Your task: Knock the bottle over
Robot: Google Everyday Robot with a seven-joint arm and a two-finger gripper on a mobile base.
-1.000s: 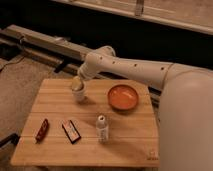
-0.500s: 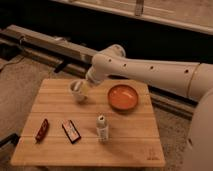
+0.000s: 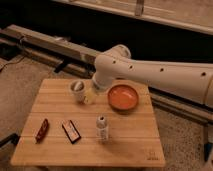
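The bottle (image 3: 102,128) is small, slim and clear, with a whitish cap and a pale label. It stands upright on the wooden table (image 3: 130,145), a little in front of the middle. My gripper (image 3: 89,96) hangs well above the table between the white cup (image 3: 77,90) and the orange bowl (image 3: 123,97), right beside the cup. It is behind the bottle and slightly to its left, well apart from it. The white arm (image 3: 150,72) reaches in from the right.
A red snack bar (image 3: 42,129) and a dark flat packet (image 3: 71,131) lie at the front left of the table. A metal rail (image 3: 50,45) runs behind the table. The floor around it is carpet.
The arm has swung so that its body lies further right. The gripper has moved from over the cup to the cup's right side and slightly nearer. The bottle has not moved.
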